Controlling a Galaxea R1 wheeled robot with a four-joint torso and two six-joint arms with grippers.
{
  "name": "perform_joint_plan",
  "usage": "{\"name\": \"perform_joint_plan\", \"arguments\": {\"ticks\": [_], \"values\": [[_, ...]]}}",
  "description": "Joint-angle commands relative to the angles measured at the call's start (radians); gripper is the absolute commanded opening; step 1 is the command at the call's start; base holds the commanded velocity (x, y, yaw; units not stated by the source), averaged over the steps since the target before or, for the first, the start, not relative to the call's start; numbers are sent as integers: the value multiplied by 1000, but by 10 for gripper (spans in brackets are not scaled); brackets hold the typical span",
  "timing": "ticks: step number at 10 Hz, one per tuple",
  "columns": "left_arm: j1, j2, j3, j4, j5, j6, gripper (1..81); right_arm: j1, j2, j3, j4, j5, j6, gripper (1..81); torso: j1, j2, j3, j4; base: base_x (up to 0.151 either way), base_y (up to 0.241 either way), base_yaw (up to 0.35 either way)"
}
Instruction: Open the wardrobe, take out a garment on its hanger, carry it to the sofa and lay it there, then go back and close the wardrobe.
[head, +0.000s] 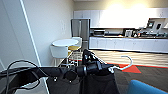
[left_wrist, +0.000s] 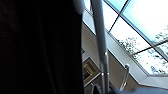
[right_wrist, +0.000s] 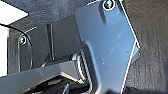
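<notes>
Far left in the head view: a white wall panel (head: 15, 37) with a pale slanting edge, and loose black cable looping over the left arm, which comes in low and runs rightward across the frame. Next along, against the pale wall: a small round white table (head: 65, 42) with white chairs (head: 59, 53) and a yellow-seated stool (head: 74, 48) tucked beside it. Behind these, a steel fridge (head: 80, 30), then white cabinets and a long kitchen counter (head: 127, 37) carrying small appliances. At centre, low down: left gripper (head: 108, 67) at the end of the dark arm, clamped on the hanger (head: 124, 65) just below its hook, the thin white hook curving up and to the right beyond the fingertips. Directly beneath arm and gripper: the garment (head: 100, 83), black and limp, hanging down past the bottom edge. Same garment in the left wrist view (left_wrist: 37, 47) as a dark mass beside a pale upright bar, with bright windows beyond. Further right on the floor: grey carpet with a red patch (head: 132, 68). Bottom right corner: the sofa (head: 146, 88), bright blue, near the garment but apart from it. Right gripper: cannot tell whether spread or pressed together; right wrist view taken up by the robot's own dark plate over dark carpet.
</notes>
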Motion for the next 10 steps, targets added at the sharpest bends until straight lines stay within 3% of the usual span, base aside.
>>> {"name": "perform_joint_plan", "arguments": {"ticks": [1, 10], "values": [[-167, 5, 24, 35, -21, 17, 10, 36, 3, 5, 2, -53, 1, 811, 0, 0, 0, 0, 0, 0, -281], [-167, 10, 26, 35, -10, 19, 10, 37, 6, 6, 0, -53, 1, 811, 0, 0, 0, 0, 0, 0, -282]]}}
